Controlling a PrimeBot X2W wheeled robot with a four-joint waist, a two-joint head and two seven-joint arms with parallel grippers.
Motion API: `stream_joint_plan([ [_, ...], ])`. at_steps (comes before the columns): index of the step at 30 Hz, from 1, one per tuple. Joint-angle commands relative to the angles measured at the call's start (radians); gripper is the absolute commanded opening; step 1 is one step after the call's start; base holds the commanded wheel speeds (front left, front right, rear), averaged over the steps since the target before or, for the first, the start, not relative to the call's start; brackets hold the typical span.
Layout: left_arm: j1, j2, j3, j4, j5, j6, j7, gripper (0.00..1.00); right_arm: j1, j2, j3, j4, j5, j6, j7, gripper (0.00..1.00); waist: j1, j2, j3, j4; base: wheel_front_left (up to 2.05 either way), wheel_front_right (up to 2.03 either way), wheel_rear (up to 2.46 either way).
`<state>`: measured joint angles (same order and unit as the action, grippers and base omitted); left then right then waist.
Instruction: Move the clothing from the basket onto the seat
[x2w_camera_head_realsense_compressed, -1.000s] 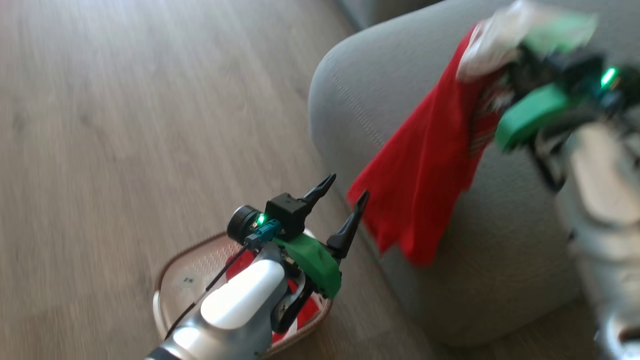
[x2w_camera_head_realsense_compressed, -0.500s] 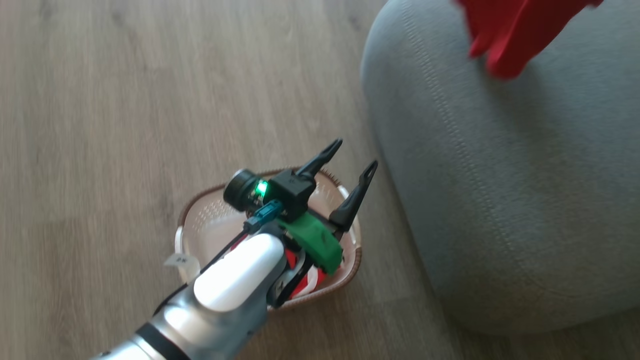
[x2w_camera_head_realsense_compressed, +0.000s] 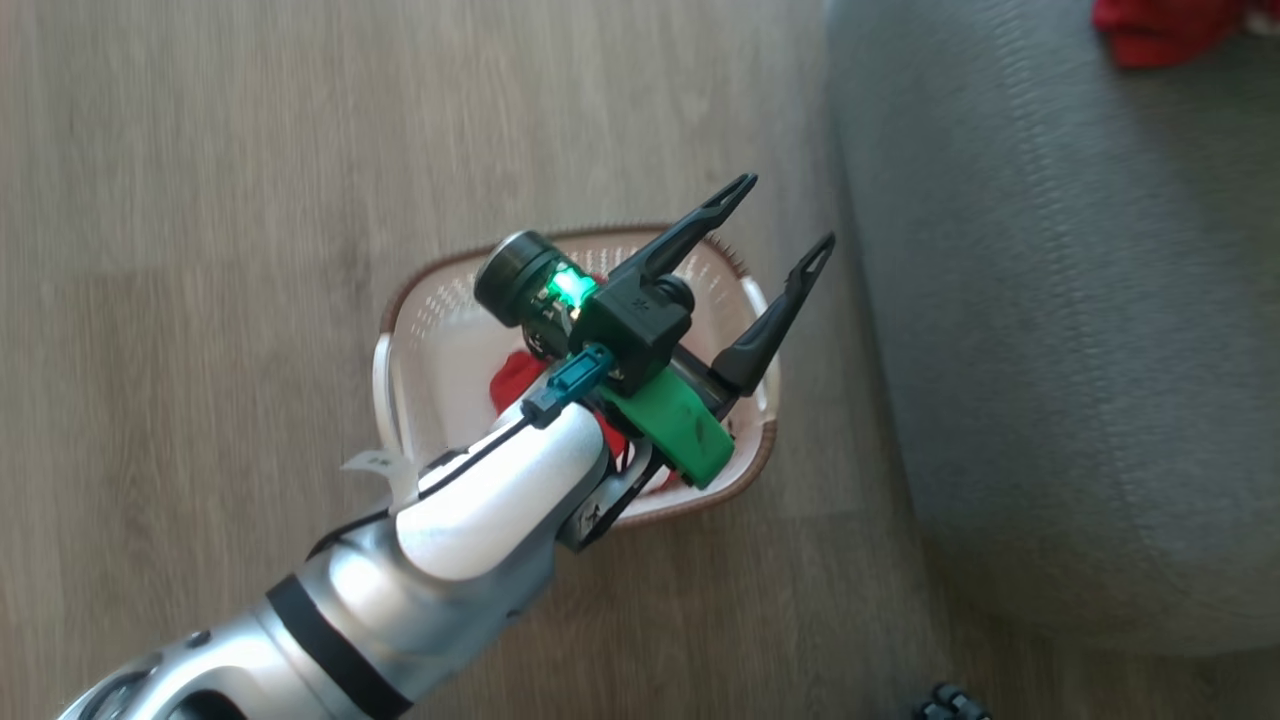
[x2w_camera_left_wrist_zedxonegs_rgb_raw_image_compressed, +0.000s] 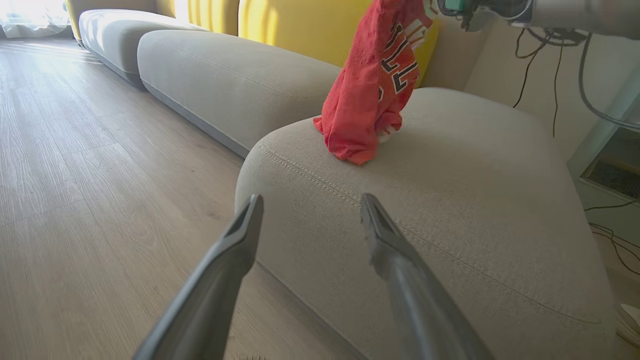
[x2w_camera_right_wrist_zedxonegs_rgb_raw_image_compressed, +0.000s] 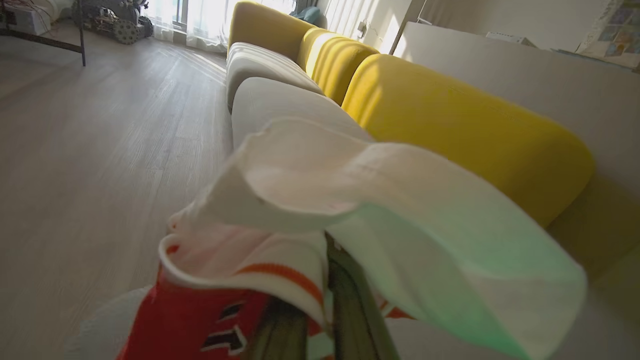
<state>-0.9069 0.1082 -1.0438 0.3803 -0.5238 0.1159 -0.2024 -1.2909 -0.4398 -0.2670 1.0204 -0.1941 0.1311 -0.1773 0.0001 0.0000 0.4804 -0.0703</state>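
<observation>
head view: the left gripper (x2w_camera_head_realsense_compressed: 785, 211) hung over the basket (x2w_camera_head_realsense_compressed: 400, 300), its 2 fingers spread wide and empty. a red garment (x2w_camera_head_realsense_compressed: 512, 375) lay inside the basket, which stood on the wooden floor (x2w_camera_head_realsense_compressed: 200, 200) just beside the grey seat (x2w_camera_head_realsense_compressed: 1050, 350). a red edge of the jersey (x2w_camera_head_realsense_compressed: 1150, 30) showed over the seat.

left wrist view: this one showed the jersey hanging, dark lettering visible, its lower end touching the seat top.

right wrist view: the right gripper (x2w_camera_right_wrist_zedxonegs_rgb_raw_image_compressed: 315, 320) was pressed together on the jersey's white sleeve.
</observation>
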Motion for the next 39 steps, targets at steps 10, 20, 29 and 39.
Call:
stream_joint_plan([
  [10, -0.021, 0.036, 0.008, -0.069, 0.018, 0.021, 0.015, 1.0, 0.142, 0.065, -0.234, 0.08, -0.142, 0.0, -0.017, 0.0, -0.0001, 0.0, 0.092, 0.054, 0.0, 0.0, 0.0],
  [20, -0.009, 0.048, 0.012, -0.055, 0.002, 0.028, 0.011, 1.0, 0.151, 0.12, -0.296, 0.105, -0.235, 0.0, -0.049, 1.0, -0.0001, 0.0, 0.067, 0.014, 0.0, 0.0, 0.0],
  [29, 0.014, 0.065, 0.018, -0.035, -0.018, 0.035, 0.009, 1.0, 0.196, 0.173, -0.234, 0.138, -0.206, 0.0, -0.083, 1.0, -0.0001, 0.0, 0.011, -0.043, 0.0, 0.0, 0.0],
  [39, 0.063, 0.081, 0.036, -0.006, -0.061, 0.036, -0.007, 1.0, 0.382, 0.231, -0.009, -0.093, 0.022, 0.0, -0.084, 1.0, -0.0001, 0.0, -0.084, -0.094, 0.0, 0.0, 0.0],
])
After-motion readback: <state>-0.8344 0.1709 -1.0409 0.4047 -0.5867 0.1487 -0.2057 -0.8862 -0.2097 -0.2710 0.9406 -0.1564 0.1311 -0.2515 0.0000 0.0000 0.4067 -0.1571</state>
